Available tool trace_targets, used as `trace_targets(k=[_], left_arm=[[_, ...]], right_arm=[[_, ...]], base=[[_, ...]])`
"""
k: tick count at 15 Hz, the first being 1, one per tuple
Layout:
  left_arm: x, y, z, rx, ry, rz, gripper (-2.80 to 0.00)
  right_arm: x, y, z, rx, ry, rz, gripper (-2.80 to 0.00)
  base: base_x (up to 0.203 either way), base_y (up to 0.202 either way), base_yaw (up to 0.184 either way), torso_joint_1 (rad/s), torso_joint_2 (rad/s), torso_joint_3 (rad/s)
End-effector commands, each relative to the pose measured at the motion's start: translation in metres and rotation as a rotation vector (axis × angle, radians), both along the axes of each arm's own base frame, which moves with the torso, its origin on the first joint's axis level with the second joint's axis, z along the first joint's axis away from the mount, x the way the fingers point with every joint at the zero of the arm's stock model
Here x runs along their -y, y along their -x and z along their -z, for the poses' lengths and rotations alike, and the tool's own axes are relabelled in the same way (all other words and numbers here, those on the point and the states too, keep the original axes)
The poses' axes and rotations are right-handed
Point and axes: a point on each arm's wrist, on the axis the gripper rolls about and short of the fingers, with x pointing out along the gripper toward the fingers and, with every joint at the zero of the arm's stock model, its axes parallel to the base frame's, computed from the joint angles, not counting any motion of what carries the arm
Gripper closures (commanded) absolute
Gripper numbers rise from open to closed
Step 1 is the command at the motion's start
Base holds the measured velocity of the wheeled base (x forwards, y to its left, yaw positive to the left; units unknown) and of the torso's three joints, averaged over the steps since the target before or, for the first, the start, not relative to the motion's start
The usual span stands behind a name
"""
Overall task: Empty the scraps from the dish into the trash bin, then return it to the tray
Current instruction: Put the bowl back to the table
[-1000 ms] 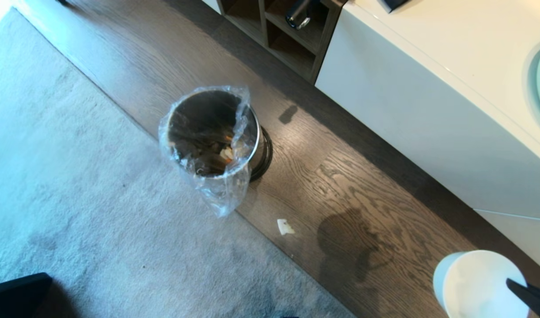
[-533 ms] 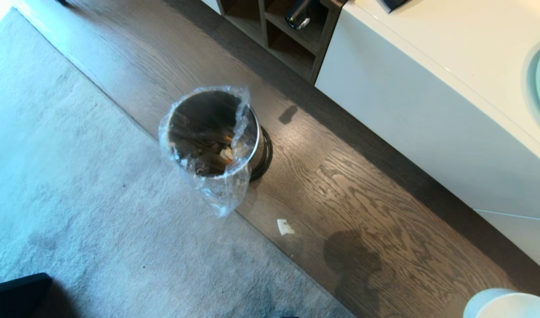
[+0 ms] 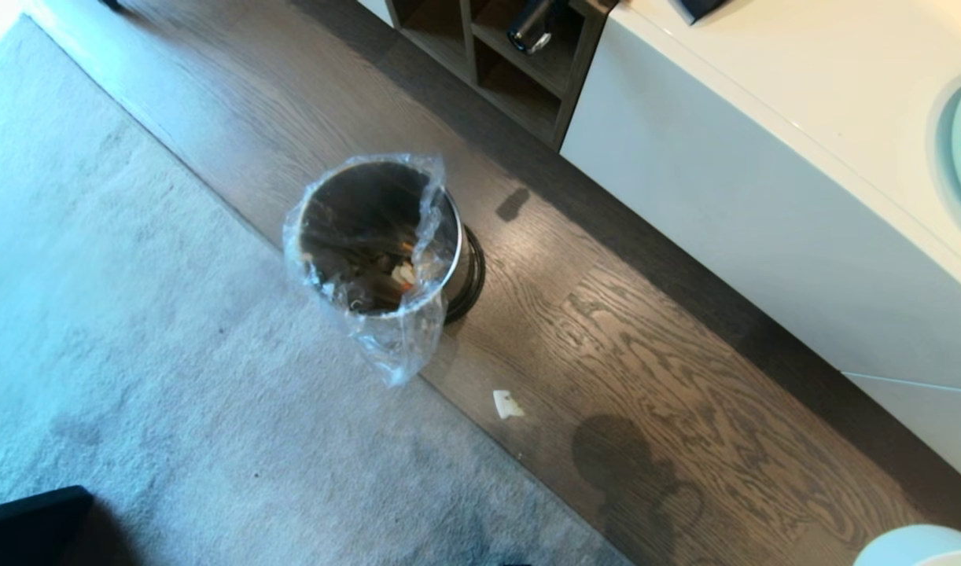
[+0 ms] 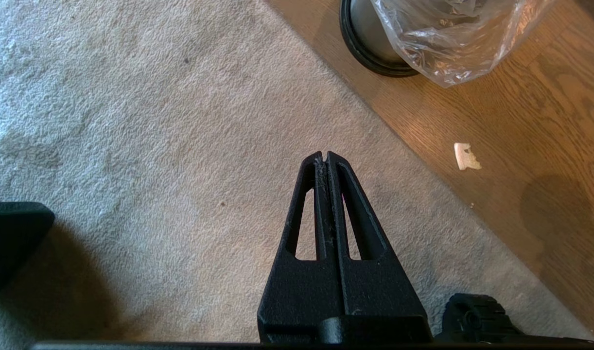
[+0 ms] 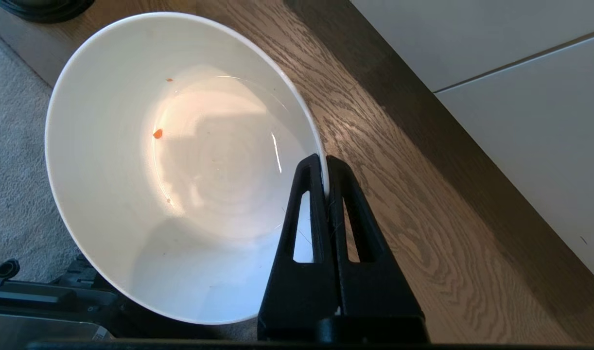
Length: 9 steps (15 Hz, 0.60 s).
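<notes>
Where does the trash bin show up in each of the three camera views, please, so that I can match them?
Head view: the trash bin stands left of centre, at the carpet's edge.
Left wrist view: only its black base, part of its metal side and the hanging bag show, at the top edge.
Right wrist view: just a sliver of the black base in the top left corner.
Shared landmark: the line where the carpet meets the wooden floor.

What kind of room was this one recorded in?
Probably a home living or dining room: a grey carpet beside wood flooring, a low white cabinet, and a small lined trash bin.
</notes>
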Motion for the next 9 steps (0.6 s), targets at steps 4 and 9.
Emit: trace_targets(k=[4,9], left_arm=[[0.0,0.0,0.0,0.001,0.001,0.0,0.0],[0.0,0.0,0.0,0.001,0.001,0.0,0.0]], right_arm=[[0.0,0.0009,0.0002,0.012,0.001,0.0,0.0],[0.0,0.0009,0.0002,0.012,0.001,0.0,0.0]], base=[[0.0,0.0,0.0,0.0,0.0,0.0],[0.0,0.0,0.0,0.0,0.0,0.0]])
